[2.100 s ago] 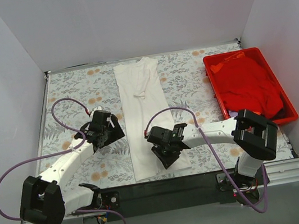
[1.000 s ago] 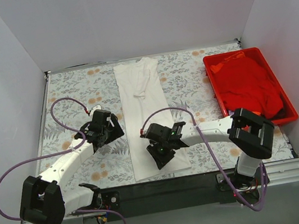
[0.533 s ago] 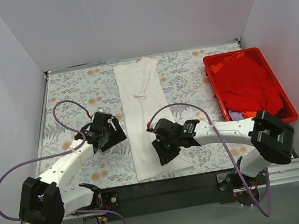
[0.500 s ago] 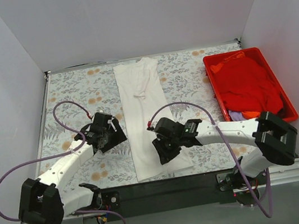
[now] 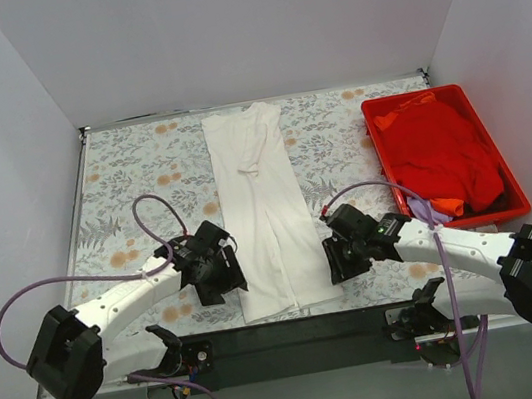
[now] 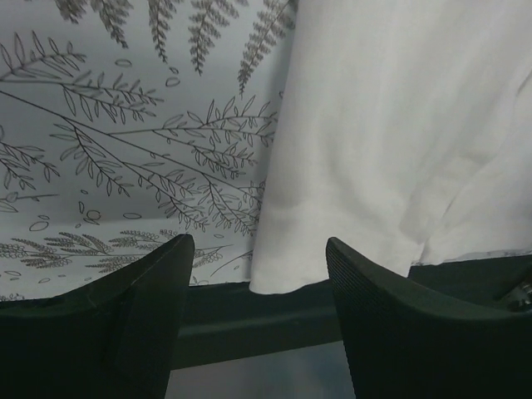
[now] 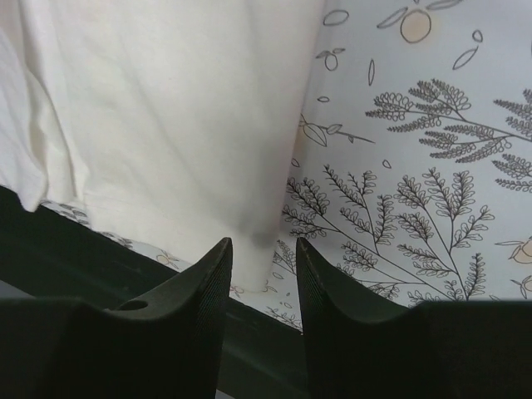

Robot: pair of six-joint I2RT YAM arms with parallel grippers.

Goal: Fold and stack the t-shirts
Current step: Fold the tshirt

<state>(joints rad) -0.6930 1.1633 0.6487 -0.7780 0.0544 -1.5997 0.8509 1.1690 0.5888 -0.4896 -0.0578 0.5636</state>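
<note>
The white t-shirt (image 5: pixel 258 201) lies folded into a long strip down the middle of the table, reaching the near edge. The red t-shirt (image 5: pixel 440 147) is heaped in the red tray (image 5: pixel 402 96) at the right. My left gripper (image 5: pixel 223 273) is open beside the white shirt's near left corner. In the left wrist view that gripper (image 6: pixel 258 249) hangs above that corner of the shirt (image 6: pixel 399 141). My right gripper (image 5: pixel 338 259) is open at the near right corner. In the right wrist view it (image 7: pixel 263 249) is narrowly open over the shirt's edge (image 7: pixel 166 108).
The floral grey tablecloth (image 5: pixel 130 170) covers the table. A black bar (image 5: pixel 287 333) runs along the near edge just below the shirt's hem. A small lilac cloth (image 5: pixel 423 207) shows at the tray's near left corner. White walls enclose three sides.
The right gripper has moved off the shirt's lower part to its near right corner. The left gripper has moved nearer and rightward to the near left corner. The shirt lies as before.
</note>
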